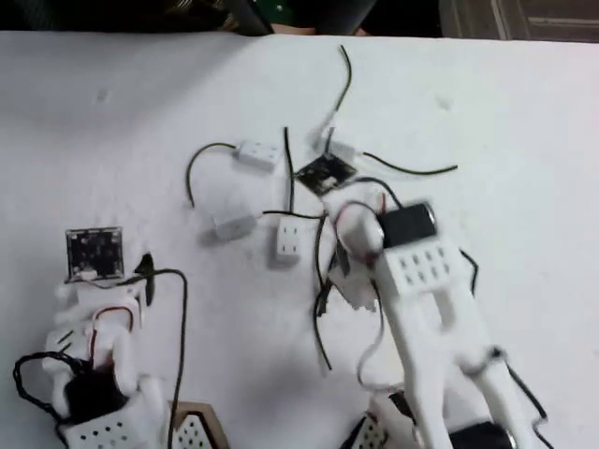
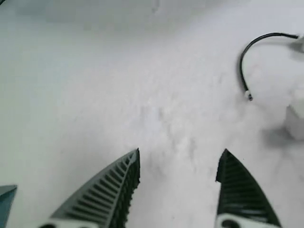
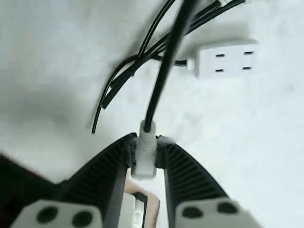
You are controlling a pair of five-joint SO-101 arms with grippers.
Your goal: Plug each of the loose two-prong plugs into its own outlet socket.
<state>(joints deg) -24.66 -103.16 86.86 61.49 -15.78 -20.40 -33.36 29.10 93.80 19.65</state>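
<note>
Right wrist view: the right gripper (image 3: 145, 142) has its two black ribbed fingers (image 3: 109, 166) pressed tight on the sides of a small white two-prong plug (image 3: 144, 159). The prongs are hidden. A thick black cord (image 3: 164, 71) runs out of the plug's far end, past the fingertips. Beyond the plug, a bunch of thin black cords (image 3: 137, 58) lies on the white worktop (image 3: 47, 57). Past the bunch, apart from the plug, a white rectangular outlet socket (image 3: 223, 59) lies flat with two pairs of slots facing up and a cord at one end.

Left wrist view: the left gripper (image 2: 179, 154) has its fingers spread wide with nothing between them, above bare worktop. Farther off lie a curved black wire (image 2: 243, 61) with a loose end and part of a white block (image 2: 297, 114).

High view: the left arm (image 1: 94, 374) sits at 8 o'clock on the worktop, well apart from the cluster of parts. The right arm (image 1: 430, 309) reaches in from 5 o'clock towards the middle. At the centre lies a white slotted block (image 1: 288, 238). A small white oblong piece (image 1: 234, 225) is at 9 o'clock from it, a second white block (image 1: 257, 152) at 11 o'clock, and a black square board (image 1: 325, 173) at 1 o'clock, with black cords trailing among them.
</note>
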